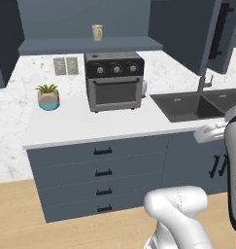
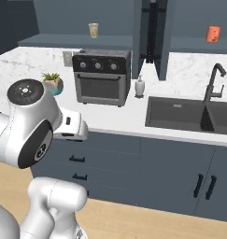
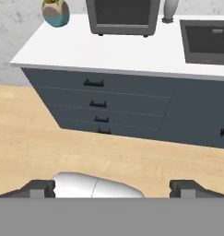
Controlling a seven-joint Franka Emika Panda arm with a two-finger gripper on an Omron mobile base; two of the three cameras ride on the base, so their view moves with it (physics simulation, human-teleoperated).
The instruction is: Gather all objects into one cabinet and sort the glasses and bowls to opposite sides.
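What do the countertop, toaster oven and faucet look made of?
Countertop: white stone-like slab, matte, faint grey veining that matches the backsplash. Toaster oven: grey metal-look body, black panel, dark glass-like door. Faucet: dark, probably metal, matte, no bright highlights. All rendered, so these are guesses.

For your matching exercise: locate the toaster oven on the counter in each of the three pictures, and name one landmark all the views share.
Left base view: the toaster oven stands at upper centre, on the counter below the shelf.
Right base view: it sits left of centre, just left of the soap bottle.
Hand view: its lower part is cut by the top edge.
Shared landmark: the potted plant, left of the oven.
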